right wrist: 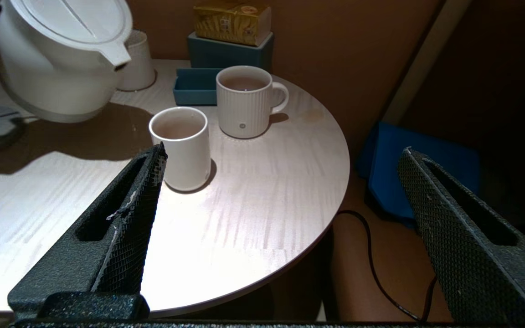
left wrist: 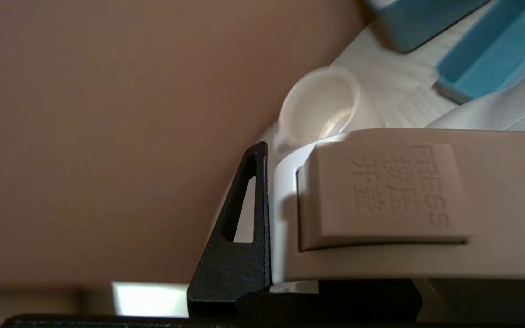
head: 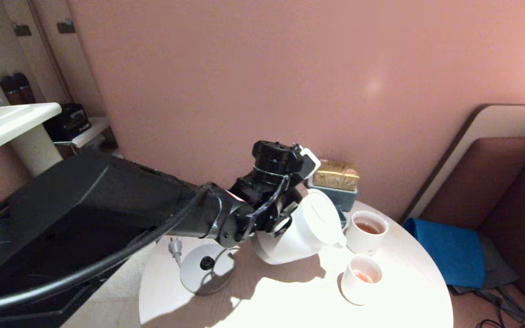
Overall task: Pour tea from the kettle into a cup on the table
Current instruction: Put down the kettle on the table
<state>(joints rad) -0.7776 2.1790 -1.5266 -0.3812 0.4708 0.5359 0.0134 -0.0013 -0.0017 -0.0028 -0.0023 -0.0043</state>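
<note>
The white kettle (head: 301, 232) hangs tilted above the round white table (head: 290, 300), with my left gripper (head: 285, 218) shut on its handle (left wrist: 381, 205); one black finger (left wrist: 239, 255) presses the handle's side. Its spout (right wrist: 117, 55) points toward the two cups of tea, not the small tapered cup (right wrist: 138, 64), which looks empty (left wrist: 319, 107) and is hidden behind the kettle in the head view. I see no tea leaving the spout. Reddish-brown tea (head: 368, 228) stands in the handled mug (right wrist: 244, 102) and in the wider handleless cup (right wrist: 181, 148). My right gripper (right wrist: 280, 157) is open over the table's near right edge.
The kettle's round base (head: 205, 269) and its plug (head: 176, 248) lie at the table's left. A teal box with a golden pack (head: 337, 175) and a small teal tray (right wrist: 196, 86) stand at the back by the wall. A blue cushion (head: 445, 248) and floor cable (right wrist: 381, 273) lie right.
</note>
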